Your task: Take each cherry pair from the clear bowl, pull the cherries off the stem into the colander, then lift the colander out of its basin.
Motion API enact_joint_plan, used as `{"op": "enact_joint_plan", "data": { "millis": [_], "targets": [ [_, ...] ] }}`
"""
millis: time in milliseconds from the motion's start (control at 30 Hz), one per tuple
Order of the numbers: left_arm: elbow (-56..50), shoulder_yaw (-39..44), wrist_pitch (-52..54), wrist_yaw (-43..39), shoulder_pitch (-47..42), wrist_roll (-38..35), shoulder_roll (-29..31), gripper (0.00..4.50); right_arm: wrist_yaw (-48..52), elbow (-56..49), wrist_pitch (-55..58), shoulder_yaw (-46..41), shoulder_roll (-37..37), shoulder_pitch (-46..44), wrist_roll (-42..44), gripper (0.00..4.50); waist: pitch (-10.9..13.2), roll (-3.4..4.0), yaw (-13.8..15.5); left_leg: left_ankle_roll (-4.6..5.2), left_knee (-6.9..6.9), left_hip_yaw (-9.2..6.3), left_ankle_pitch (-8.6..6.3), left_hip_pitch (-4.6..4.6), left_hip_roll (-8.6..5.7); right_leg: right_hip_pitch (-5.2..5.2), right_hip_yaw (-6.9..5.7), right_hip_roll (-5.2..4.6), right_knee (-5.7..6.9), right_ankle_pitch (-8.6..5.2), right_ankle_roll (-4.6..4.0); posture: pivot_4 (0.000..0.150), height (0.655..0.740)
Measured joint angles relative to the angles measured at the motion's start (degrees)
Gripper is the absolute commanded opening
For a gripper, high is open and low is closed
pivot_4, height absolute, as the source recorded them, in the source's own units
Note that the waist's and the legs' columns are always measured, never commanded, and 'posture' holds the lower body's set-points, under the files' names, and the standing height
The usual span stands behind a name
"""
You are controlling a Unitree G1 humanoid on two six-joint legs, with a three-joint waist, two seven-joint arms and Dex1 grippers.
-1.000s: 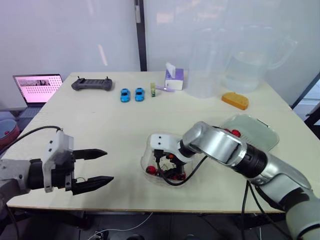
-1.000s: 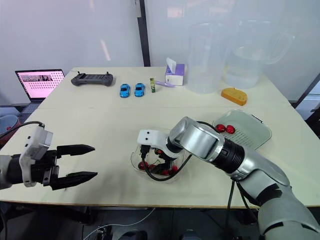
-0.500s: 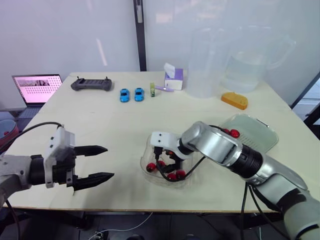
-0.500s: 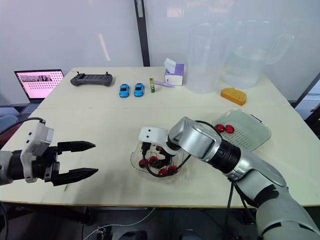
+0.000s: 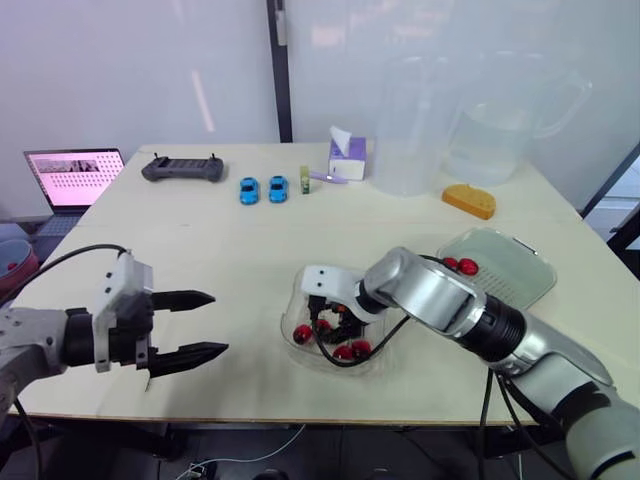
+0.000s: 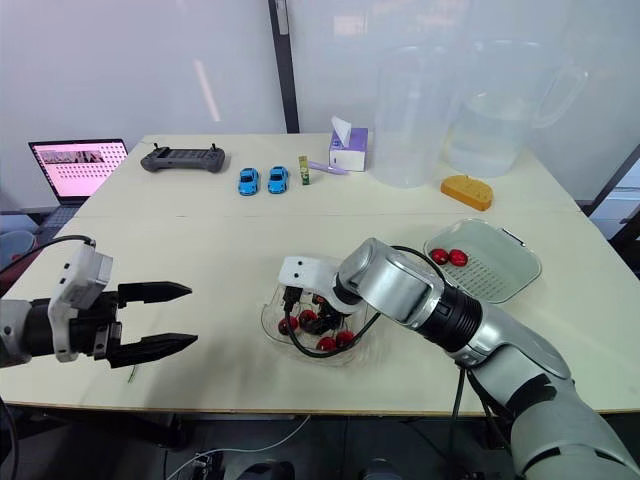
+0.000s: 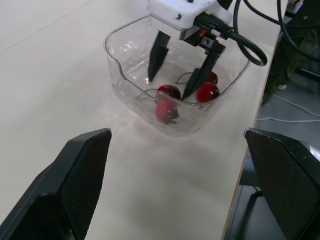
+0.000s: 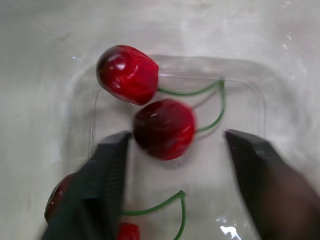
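The right pincer (image 7: 168,89) is open wide and reaches down inside the clear bowl (image 7: 120,80). It holds nothing yet. Its two black fingers stand on each side of a cherry pair (image 8: 164,128), two red cherries joined by a thin green stem. More cherries lie close by in the bowl. The bowl sits near the front edge of the bench (image 5: 230,250). To the right of it is the colander (image 6: 495,265), and two cherries (image 6: 449,256) are already in it. The left pincer (image 5: 218,323) waits off to the left, well apart from the bowl, open and empty too. I think things could go wrong here. The cherry is round and smooth, so it may pop out sideways when the fingers close. The stems lie close together, so a second pair might get dragged up as well. A push on the bowl could slide it toward the bench edge. Compared with a second ago, more of the red cherries show beside the right pincer, and the left pincer has hardly moved.
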Motion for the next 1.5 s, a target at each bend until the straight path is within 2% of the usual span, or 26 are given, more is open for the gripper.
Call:
{"op": "enact_joint_plan", "data": {
  "millis": [333,433,500,533,800,967,1067,1200,1367,1500],
  "targets": [
    [0.2,-0.6,0.0,-0.5,-0.5,0.3,0.0,4.5,-1.1,-0.2,1.6,-0.4,1.4,0.4,0.1,3.21,0.0,0.0,-0.1,0.0,0.01,-0.01,0.0,0.0,0.0,0.0,0.0,0.0,0.01,0.0,0.0,0.15,0.74],
    [0.2,-0.8,0.0,-0.5,-0.6,0.4,0.0,4.5,-1.3,-0.2,1.6,-0.4,1.8,0.7,0.2,2.45,0.0,0.0,-0.1,0.0,0.01,-0.01,0.0,0.0,0.0,0.0,0.0,0.0,0.01,0.0,0.0,0.15,0.74],
    [0.2,-1.5,0.0,-0.4,-0.7,0.4,0.0,4.5,-1.4,-0.1,1.5,-0.4,1.8,0.7,0.2,1.39,0.0,0.0,-0.2,0.0,0.02,-0.01,0.0,0.0,0.0,0.01,0.0,0.0,0.01,0.0,0.0,0.15,0.74],
    [0.1,-1.8,0.0,-0.4,-0.8,0.4,0.0,4.5,-1.4,-0.1,1.5,-0.5,1.8,0.7,0.2,1.03,0.0,-0.01,-0.2,0.0,0.01,-0.01,0.0,0.0,0.0,0.01,0.0,0.0,0.01,0.0,0.0,0.15,0.74],
    [0.3,-2.3,0.0,0.1,-1.9,0.4,0.0,4.5,-1.0,-0.9,1.4,-0.5,1.1,0.6,0.2,1.03,0.0,-0.02,-0.7,0.0,0.02,-0.02,0.0,0.0,0.0,0.02,-0.02,0.0,0.02,0.0,0.0,0.15,0.74],
    [1.1,-2.3,0.3,0.4,-2.9,0.0,-0.4,4.5,1.4,-4.2,-1.7,-1.7,-3.8,-0.9,0.1,1.03,0.0,-0.02,-0.8,0.0,0.03,-0.03,0.0,0.0,-0.01,0.03,-0.04,0.0,0.02,0.0,0.0,0.15,0.74],
    [2.6,-2.4,1.7,1.4,-5.3,-1.8,-1.7,4.5,4.0,-7.2,-9.4,-5.0,-7.8,-0.5,0.0,1.03,0.0,-0.03,-0.8,0.0,0.04,-0.03,0.0,0.0,-0.01,0.03,-0.05,0.0,0.03,0.0,0.01,0.15,0.74],
    [5.6,-2.3,4.7,4.6,-12.2,-8.1,-5.8,4.5,4.4,-11.2,-25.1,-12.9,-10.4,5.8,-1.2,1.03,-0.1,-0.13,-0.6,0.0,0.1,-0.03,0.0,0.0,-0.01,0.1,-0.09,0.0,0.04,0.01,0.02,0.15,0.74],
    [9.0,-3.0,6.3,8.5,-18.8,-11.0,-9.0,4.5,3.2,-13.7,-29.9,-19.2,-9.8,13.9,-0.5,1.03,-0.1,-0.16,-0.7,0.0,0.16,-0.03,0.0,0.0,-0.03,0.11,-0.1,0.0,0.1,0.02,0.03,0.15,0.74],
    [10.0,-4.8,8.4,10.7,-22.2,-13.4,-11.8,4.5,-4.3,-18.2,-37.6,-24.1,-8.2,22.3,-4.6,1.03,-0.1,-0.17,-0.8,0.0,0.17,-0.04,0.01,0.0,-0.03,0.1,-0.1,0.0,0.14,0.02,0.03,0.15,0.74]
  ]
}}
